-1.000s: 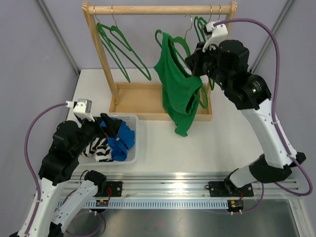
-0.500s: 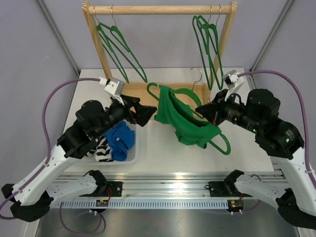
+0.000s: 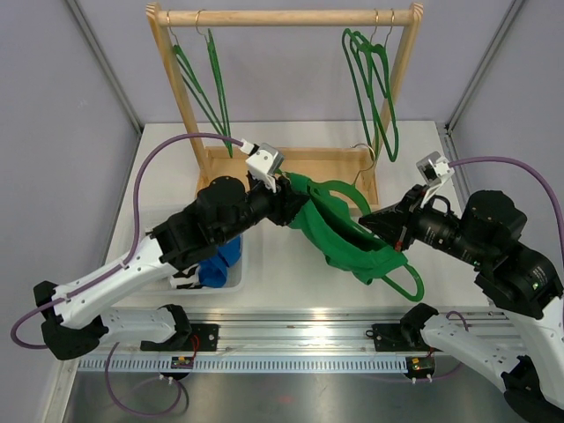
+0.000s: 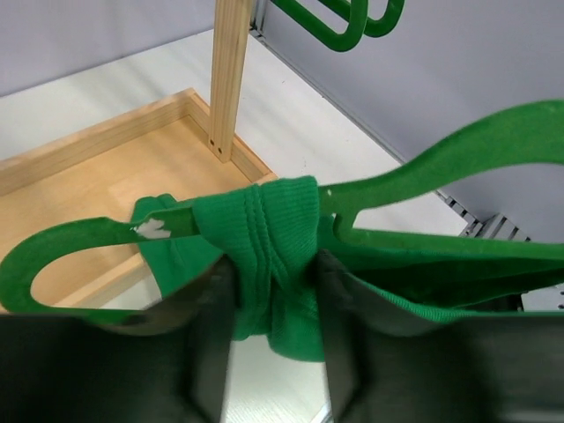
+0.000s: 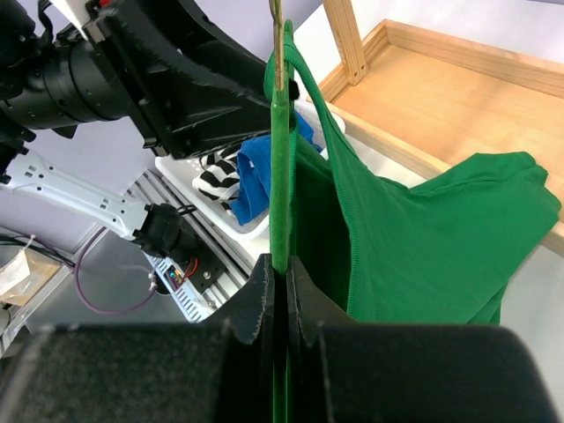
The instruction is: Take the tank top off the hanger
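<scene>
Left end effector [image 4: 271, 295] pinches tank top [image 4: 264, 225] strap; right end effector [image 5: 280, 295] clamps hanger [image 5: 280, 176].

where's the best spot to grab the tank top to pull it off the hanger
Take the strap where it bunches over the hanger arm, coming from the hanger's free end, opposite the right gripper that clamps it. There the tank top narrows into a thick roll that fits between two fingers; the left gripper is pinching just that spot.
</scene>
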